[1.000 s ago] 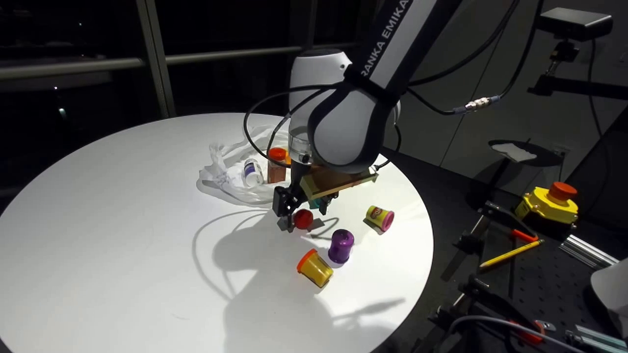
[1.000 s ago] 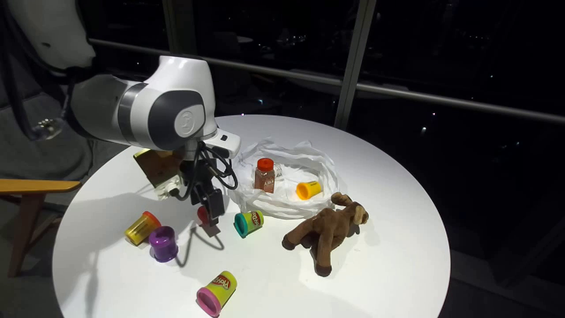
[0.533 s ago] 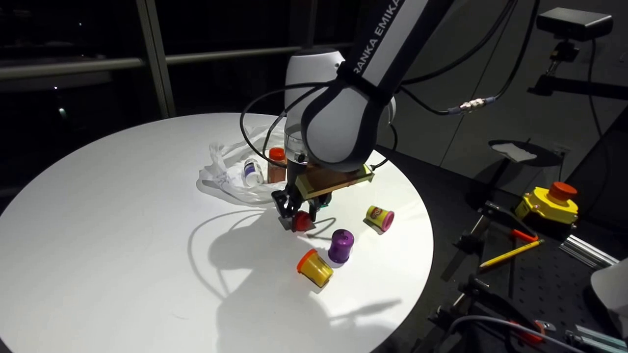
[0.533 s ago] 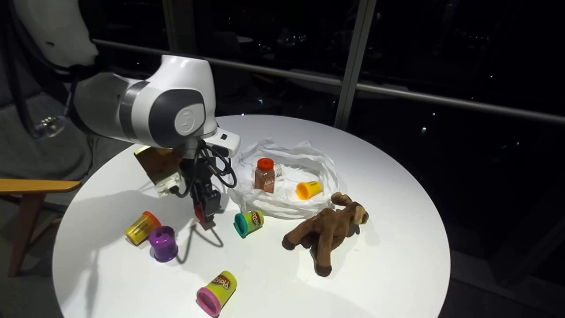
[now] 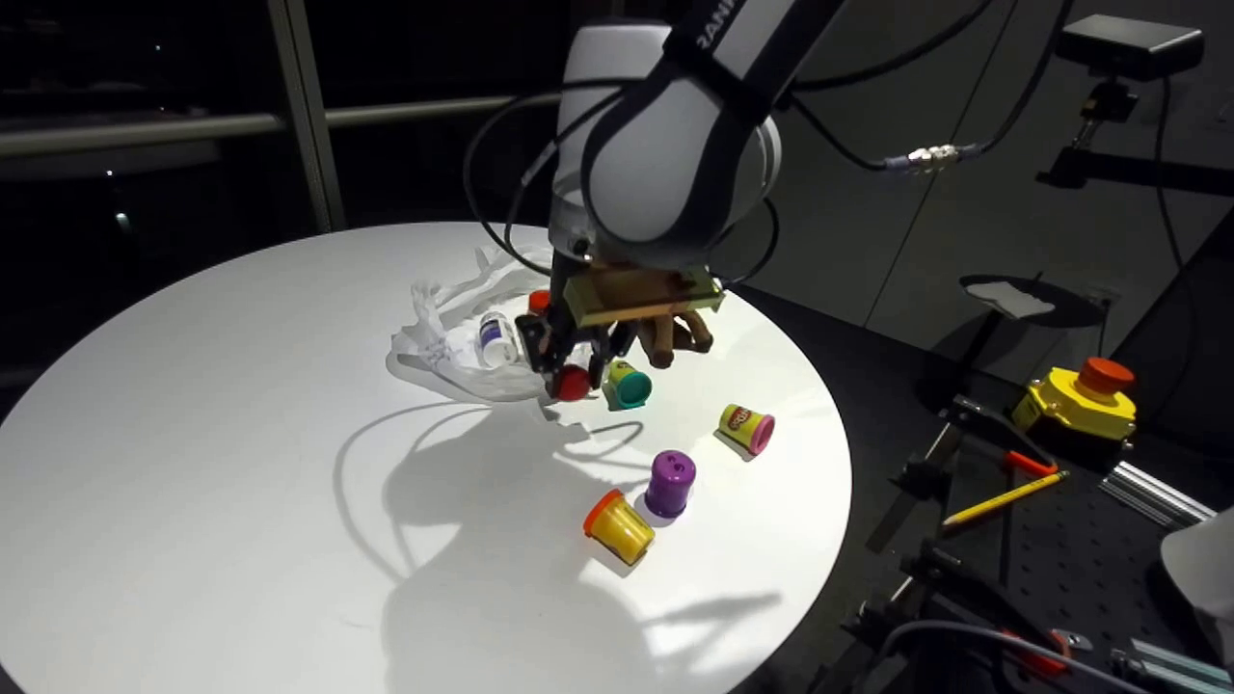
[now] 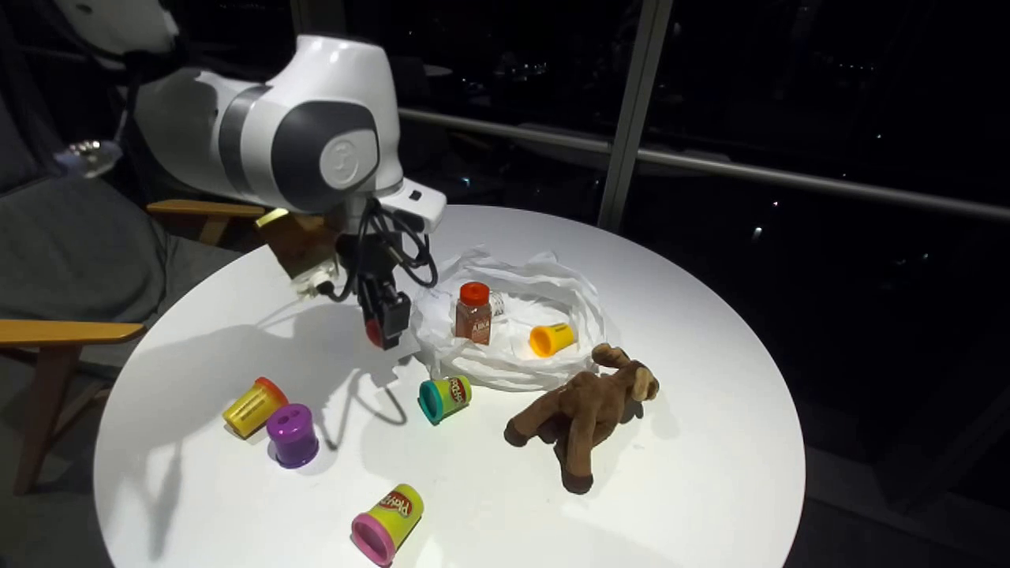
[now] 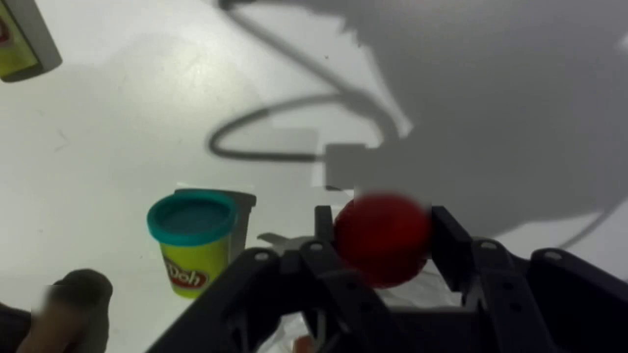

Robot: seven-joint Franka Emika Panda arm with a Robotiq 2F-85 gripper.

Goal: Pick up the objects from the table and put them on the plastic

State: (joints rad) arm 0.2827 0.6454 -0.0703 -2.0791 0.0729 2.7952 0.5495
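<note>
Tabletop (image 6: 702, 489), round and white, crumpled plastic (image 6: 509, 372) atop, dark windows (image 6: 757, 110) beyond

The Panda's arm (image 6: 252, 138) is bent over at the wrist (image 6: 327, 150), with the gripper (image 7: 382, 233) hanging below it, pointing down, up in the air. Jaws are clamped, black fingers (image 7: 449, 245) spaced apart by whatever's pinched between them.
</note>
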